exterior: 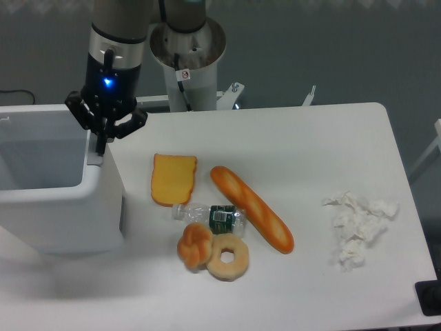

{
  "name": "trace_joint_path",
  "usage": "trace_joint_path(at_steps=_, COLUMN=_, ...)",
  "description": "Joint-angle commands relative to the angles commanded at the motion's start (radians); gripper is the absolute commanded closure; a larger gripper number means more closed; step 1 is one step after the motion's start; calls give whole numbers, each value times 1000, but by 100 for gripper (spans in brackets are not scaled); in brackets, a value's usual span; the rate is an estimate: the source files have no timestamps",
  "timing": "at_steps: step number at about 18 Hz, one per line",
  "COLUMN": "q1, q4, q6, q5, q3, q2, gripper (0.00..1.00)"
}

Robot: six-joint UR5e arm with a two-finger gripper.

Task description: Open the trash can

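Observation:
The trash can [62, 214] is a large white boxy bin at the table's left edge. Its top shows a deep hollow with pale inner walls [38, 148]; I cannot make out the flat lid. A light-grey strip [94, 158] sits on the right rim. My gripper [101, 143] points down over that right rim, with its dark fingertips pressed together right at the strip. It holds nothing that I can see.
On the table right of the bin lie a slice of toast [173, 178], a baguette [251, 218], a clear plastic bottle [213, 216], a bun [194, 246] and a bagel [228, 256]. Crumpled white paper [358, 224] lies at the right. The robot's base [187, 62] stands at the back.

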Motion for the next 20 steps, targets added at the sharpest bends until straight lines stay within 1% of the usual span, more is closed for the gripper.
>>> trace_joint_path(at_steps=1, q1=2, q4=0, q6=0, q5=-2, q3=8, q2=0, gripper=91)
trace_joint_path(at_steps=2, q1=3, q4=2, q6=2, q5=-2, q3=17, q2=0, gripper=83)
trace_joint_path(at_steps=3, q1=5, q4=2, q6=5, q5=-2, q3=21, q2=0, gripper=79)
trace_joint_path(at_steps=4, q1=11, q4=3, q6=9, q5=-2, q3=28, q2=-2, gripper=69)
trace_joint_path(at_steps=6, q1=23, q4=11, q6=14, q5=5, q3=46, q2=-11, gripper=61)
trace_joint_path(at_steps=7, q1=40, q4=11, q6=18, q5=6, q3=60, q2=-21, gripper=56)
trace_joint_path(at_steps=8, q1=55, q4=11, q6=26, q5=6, q3=75, q2=-38, gripper=54)
trace_joint_path(at_steps=9, q1=70, q4=11, q6=34, q5=8, q3=89, q2=-52, gripper=48)
trace_joint_path(at_steps=12, q1=106, q4=21, q6=38, q5=34, q3=121, q2=-107, gripper=15)
trace_joint_path(at_steps=13, q1=116, q4=23, q6=38, q5=53, q3=127, q2=-124, gripper=5)
trace_joint_path(at_steps=14, q1=129, q4=35, q6=40, q5=73, q3=135, q2=-141, gripper=0)
trace_joint_path(at_steps=16, q1=155, q4=75, q6=78, q5=101, q3=135, q2=-170, gripper=0)
trace_joint_path(at_steps=19, q1=184, q4=78, q6=213, q5=176, q3=133, q2=-216, gripper=0)
trace_joint_path(at_steps=20, q1=205, q4=83, q6=250, q5=202, q3=126, q2=-221, gripper=0)
